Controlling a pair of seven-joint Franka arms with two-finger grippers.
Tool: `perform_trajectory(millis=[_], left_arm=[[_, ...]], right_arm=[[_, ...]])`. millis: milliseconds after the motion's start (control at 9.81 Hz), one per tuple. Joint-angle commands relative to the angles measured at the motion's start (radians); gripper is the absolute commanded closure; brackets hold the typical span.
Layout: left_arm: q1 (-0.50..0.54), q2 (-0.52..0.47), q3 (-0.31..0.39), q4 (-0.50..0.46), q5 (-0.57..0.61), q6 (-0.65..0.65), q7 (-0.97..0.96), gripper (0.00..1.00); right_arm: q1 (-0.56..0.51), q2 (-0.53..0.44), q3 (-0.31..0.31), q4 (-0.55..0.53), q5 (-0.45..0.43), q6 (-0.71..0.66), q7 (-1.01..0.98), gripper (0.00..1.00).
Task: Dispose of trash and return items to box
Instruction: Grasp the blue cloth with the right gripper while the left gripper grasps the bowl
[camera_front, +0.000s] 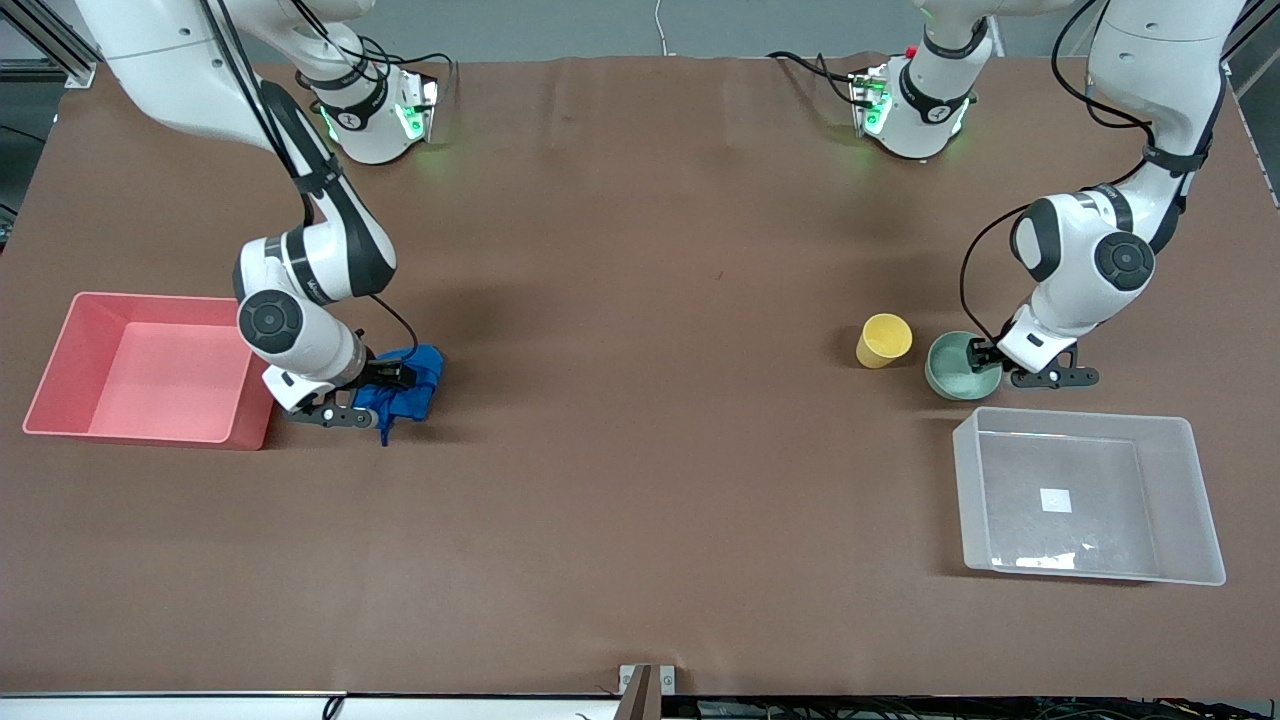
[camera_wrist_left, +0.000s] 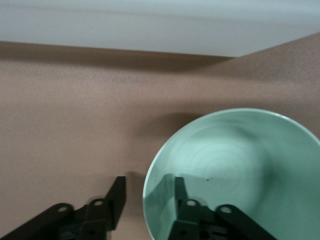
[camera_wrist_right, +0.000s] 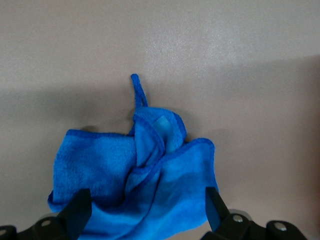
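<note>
A clear plastic box (camera_front: 1090, 495) sits empty nearest the front camera at the left arm's end of the brown table (camera_front: 640, 500), a small white square on its floor. Just farther from the camera, a mint-green bowl (camera_front: 958, 368) rests on the table with a yellow cup (camera_front: 884, 340) upright just beside it, toward the table's middle. The left gripper (camera_wrist_left: 149, 196) is down at the bowl, its fingers parted and straddling the rim, one finger (camera_wrist_left: 181, 197) inside the bowl and the other outside; they have not closed on it. At the right arm's end, a crumpled blue cloth (camera_front: 408, 393) lies on the table beside a pink bin (camera_front: 60, 385). The right gripper (camera_wrist_right: 145, 209) is low over the cloth, its fingers spread wide on either side of the wad, gripping nothing. The bin is empty.
</note>
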Motion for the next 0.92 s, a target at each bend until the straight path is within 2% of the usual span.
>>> perform_trajectory(millis=[0, 102, 204, 306, 408, 510, 713, 815], left_arm=[[0.003, -0.016, -0.002, -0.037, 0.014, 0.012, -0.014, 1.0], [0.003, -0.055, -0.001, -0.06, 0.014, 0.006, -0.012, 1.0], [0.003, -0.112, -0.001, -0.086, 0.014, -0.008, -0.006, 1.0], [0.003, -0.179, -0.001, -0.096, 0.014, -0.056, 0.002, 1.0], [0.001, -0.244, -0.001, -0.084, 0.014, -0.165, 0.003, 1.0], [0.001, -0.301, -0.001, -0.065, 0.014, -0.23, 0.009, 1.0], [0.0, -0.332, -0.001, 0.05, 0.014, -0.378, 0.011, 1.0], [0.001, -0.291, -0.001, 0.146, 0.014, -0.42, 0.017, 0.99]], right_arm=[[-0.024, -0.01, 0.011, -0.079, -0.033, 0.116, 0.017, 0.0], [-0.025, -0.01, 0.011, -0.093, -0.033, 0.138, 0.017, 0.03], [-0.027, -0.008, 0.011, -0.094, -0.034, 0.138, 0.017, 0.26], [-0.025, -0.007, 0.011, -0.094, -0.033, 0.137, 0.018, 0.63], [-0.025, -0.004, 0.011, -0.094, -0.033, 0.141, 0.04, 0.85], [-0.025, -0.004, 0.011, -0.087, -0.033, 0.14, 0.061, 0.96], [-0.042, -0.011, 0.012, -0.068, -0.033, 0.105, 0.057, 0.99], [-0.038, -0.024, 0.014, -0.011, -0.03, -0.02, 0.064, 0.99]])
